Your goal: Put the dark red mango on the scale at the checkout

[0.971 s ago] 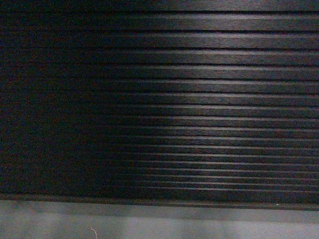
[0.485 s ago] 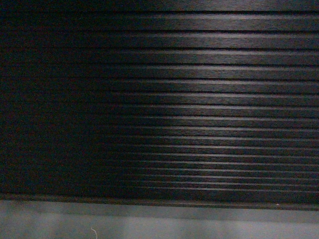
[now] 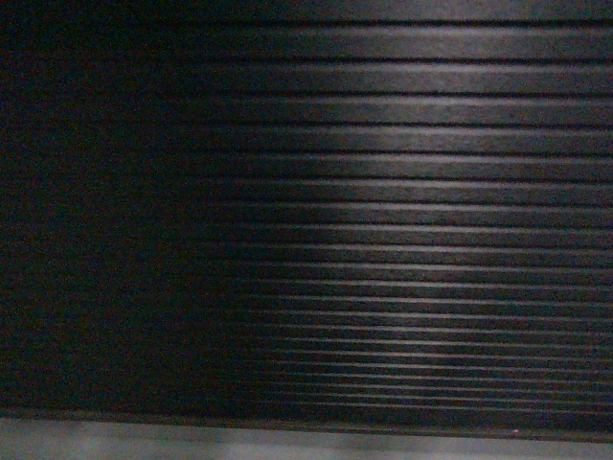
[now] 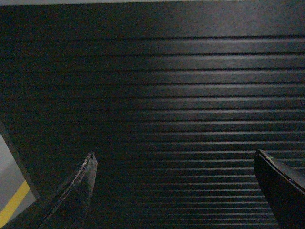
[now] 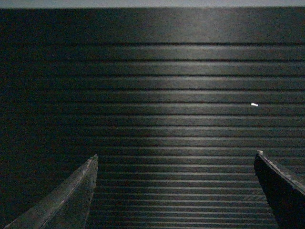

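The ribbed dark front panel of the checkout (image 3: 383,220) fills the head view; its lit ribs also fill the left wrist view (image 4: 181,95) and the right wrist view (image 5: 181,95). The dark red mango and the scale are out of view. My left gripper (image 4: 174,155) is open, its two dark fingers wide apart with only the panel behind them. Open too is my right gripper (image 5: 176,155), with nothing between its fingers. Neither gripper shows in the head view.
A strip of grey floor (image 3: 287,443) runs under the panel's lower edge. In the left wrist view, the panel's left edge meets grey floor with a yellow line (image 4: 14,205). A small white speck (image 5: 254,104) sits on the panel.
The head view has shifted: the grey floor strip at the bottom is thinner now and the panel fills more of the frame.
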{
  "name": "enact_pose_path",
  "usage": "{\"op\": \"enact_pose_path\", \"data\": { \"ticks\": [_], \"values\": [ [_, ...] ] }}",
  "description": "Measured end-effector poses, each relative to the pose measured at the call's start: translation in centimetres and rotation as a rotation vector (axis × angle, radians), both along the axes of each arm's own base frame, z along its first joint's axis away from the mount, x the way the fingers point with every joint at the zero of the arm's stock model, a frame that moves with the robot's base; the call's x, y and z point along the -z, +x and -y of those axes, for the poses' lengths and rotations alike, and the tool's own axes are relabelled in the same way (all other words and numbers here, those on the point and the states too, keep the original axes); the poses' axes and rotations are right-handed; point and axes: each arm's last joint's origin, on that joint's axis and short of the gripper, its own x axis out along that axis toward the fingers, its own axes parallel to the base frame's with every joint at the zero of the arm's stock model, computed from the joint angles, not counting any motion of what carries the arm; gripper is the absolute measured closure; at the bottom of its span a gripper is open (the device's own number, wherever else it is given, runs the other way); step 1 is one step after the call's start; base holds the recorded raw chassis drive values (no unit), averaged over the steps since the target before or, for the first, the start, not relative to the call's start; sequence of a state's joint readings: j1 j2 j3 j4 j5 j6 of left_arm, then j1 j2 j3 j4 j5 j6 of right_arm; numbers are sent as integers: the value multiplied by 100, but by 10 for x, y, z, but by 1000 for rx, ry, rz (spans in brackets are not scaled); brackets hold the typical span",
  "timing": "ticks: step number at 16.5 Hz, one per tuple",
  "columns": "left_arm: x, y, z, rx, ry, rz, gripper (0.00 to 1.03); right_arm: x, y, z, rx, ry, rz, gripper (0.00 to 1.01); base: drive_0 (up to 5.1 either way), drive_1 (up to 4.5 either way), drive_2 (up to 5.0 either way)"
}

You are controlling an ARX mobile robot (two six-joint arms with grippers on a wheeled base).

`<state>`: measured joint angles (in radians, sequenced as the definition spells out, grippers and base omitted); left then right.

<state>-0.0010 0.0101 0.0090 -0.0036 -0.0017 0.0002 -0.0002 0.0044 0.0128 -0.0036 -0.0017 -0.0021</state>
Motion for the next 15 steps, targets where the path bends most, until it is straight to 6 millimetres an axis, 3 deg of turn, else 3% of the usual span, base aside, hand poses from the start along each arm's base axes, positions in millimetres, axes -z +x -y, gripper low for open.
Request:
{"op": "enact_pose_path", "data": {
  "ticks": [15],
  "values": [
    [0, 0, 0, 0, 0, 1, 5, 0, 0, 0, 2, 1, 0, 3, 0, 0, 0]
  ]
}}
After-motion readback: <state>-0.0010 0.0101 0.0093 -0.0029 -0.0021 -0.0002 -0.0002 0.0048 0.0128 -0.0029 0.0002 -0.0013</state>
